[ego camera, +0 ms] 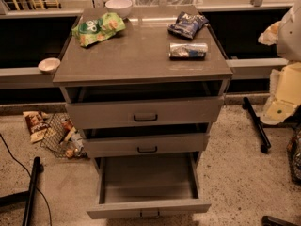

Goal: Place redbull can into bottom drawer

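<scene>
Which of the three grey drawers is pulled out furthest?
The deep bottom grey drawer, its inside showing; upper two barely ajar. Pincer at right edge.

Break-room setting: drawer cabinet (136, 55), snack bags (98, 28), bowls (118, 6); pincer (272, 33) far right.

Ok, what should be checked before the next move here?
1. Deep grey bottom drawer pulled open: ok.
2. Nothing visible inside it: ok.
3. Slim silver-and-blue redbull can lying on its side on the grey cabinet top, uncovered: ok.
4. Can apart from the crinkled dark blue snack bag: ok.
5. Can held by the pincer: not ok; the pincer is empty.
</scene>
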You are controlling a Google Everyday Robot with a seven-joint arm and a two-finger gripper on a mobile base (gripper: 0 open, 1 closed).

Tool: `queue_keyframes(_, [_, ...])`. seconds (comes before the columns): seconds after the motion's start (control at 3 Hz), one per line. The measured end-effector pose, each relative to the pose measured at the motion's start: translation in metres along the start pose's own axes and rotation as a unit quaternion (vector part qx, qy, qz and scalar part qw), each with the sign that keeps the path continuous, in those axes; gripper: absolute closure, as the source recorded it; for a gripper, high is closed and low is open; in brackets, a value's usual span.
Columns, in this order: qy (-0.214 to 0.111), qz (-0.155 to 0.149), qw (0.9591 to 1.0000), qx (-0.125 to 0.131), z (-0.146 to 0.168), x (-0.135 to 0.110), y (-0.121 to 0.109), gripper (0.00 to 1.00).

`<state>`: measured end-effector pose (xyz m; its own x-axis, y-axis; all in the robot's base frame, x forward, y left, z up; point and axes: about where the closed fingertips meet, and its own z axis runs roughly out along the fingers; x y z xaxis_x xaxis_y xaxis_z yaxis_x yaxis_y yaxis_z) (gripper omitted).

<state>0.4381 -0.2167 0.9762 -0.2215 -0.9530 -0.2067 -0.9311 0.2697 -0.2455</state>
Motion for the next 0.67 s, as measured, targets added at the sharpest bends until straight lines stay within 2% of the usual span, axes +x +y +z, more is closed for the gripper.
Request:
queue_keyframes(0.33, [0.0,0.0,1.0,0.0,0.0,0.0,0.0,0.0])
queue_keyframes(0.67, [-0.035,-0.018,0.9992,-0.007,0.014,-0.015,-0.024,0.0])
